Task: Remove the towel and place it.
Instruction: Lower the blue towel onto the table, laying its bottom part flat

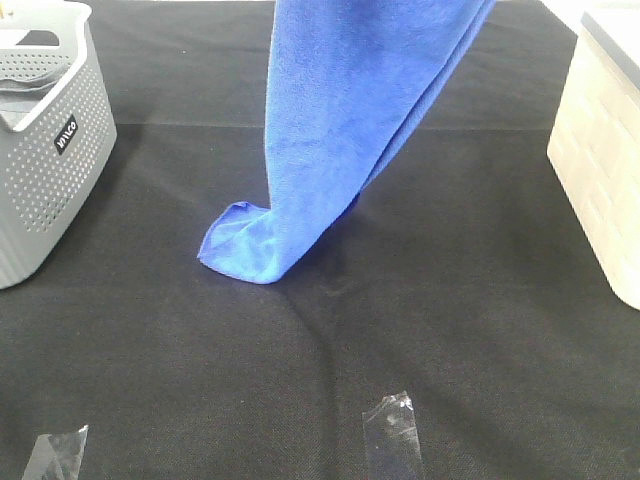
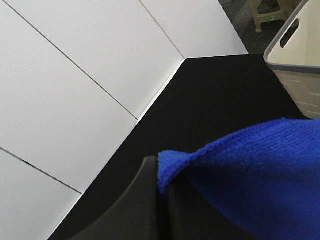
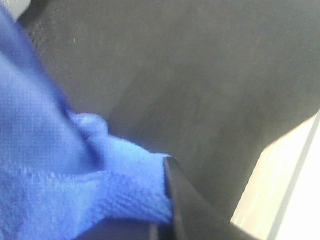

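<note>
The royal-blue towel (image 1: 340, 130) hangs from above the top edge of the exterior high view. Its lower end is bunched and rests on the black table cloth (image 1: 480, 330) near the middle. Neither gripper shows in the exterior high view. In the left wrist view my left gripper (image 2: 161, 200) is shut on a stitched edge of the towel (image 2: 260, 175), with one dark finger (image 2: 130, 210) beside it. In the right wrist view my right gripper (image 3: 169, 217) is shut on the towel (image 3: 60, 175), high above the cloth.
A grey perforated basket (image 1: 40, 140) stands at the left edge. A cream basket (image 1: 600, 150) stands at the right edge and also shows in the left wrist view (image 2: 295, 55). Two clear tape pieces (image 1: 392, 435) (image 1: 55, 452) lie on the cloth near the front.
</note>
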